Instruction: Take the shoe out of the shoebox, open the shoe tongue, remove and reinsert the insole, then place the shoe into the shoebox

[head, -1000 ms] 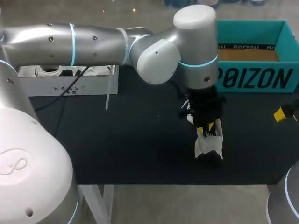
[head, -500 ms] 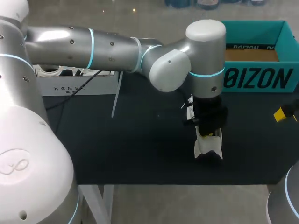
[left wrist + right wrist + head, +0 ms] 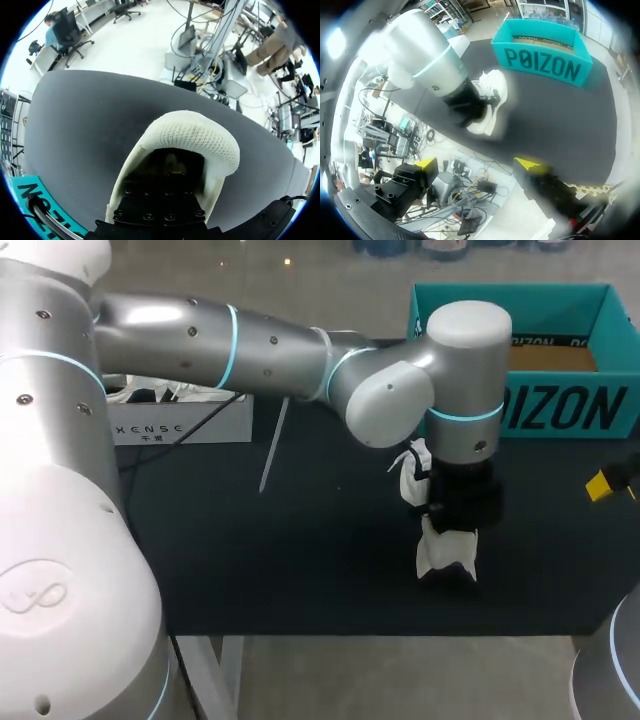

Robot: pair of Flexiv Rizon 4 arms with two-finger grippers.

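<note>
A white shoe (image 3: pixel 447 552) stands on the black table (image 3: pixel 250 560), near its front edge. My left arm reaches across from the left, and my left gripper (image 3: pixel 455 528) is pushed down into the shoe's opening. In the left wrist view the shoe's knit heel collar lies just ahead of my left gripper (image 3: pixel 170 172). Its tips are sunk in the dark inside, shut, and what they touch is hidden. The teal shoebox (image 3: pixel 570 405) stands open at the back right. My right gripper (image 3: pixel 476 165) is open at the table's right side, well away from the shoe (image 3: pixel 492 100).
A white box (image 3: pixel 180 425) holding white items sits at the back left. A thin white strip (image 3: pixel 272 445) leans from it and a black cable (image 3: pixel 150 440) trails nearby. The yellow tip of my right gripper (image 3: pixel 598 483) shows at the right edge.
My left arm has shifted a little to the right and its gripper has sunk deeper into the shoe. Its yellow tips, seen earlier, have closed and are now hidden. The right arm has not moved.
</note>
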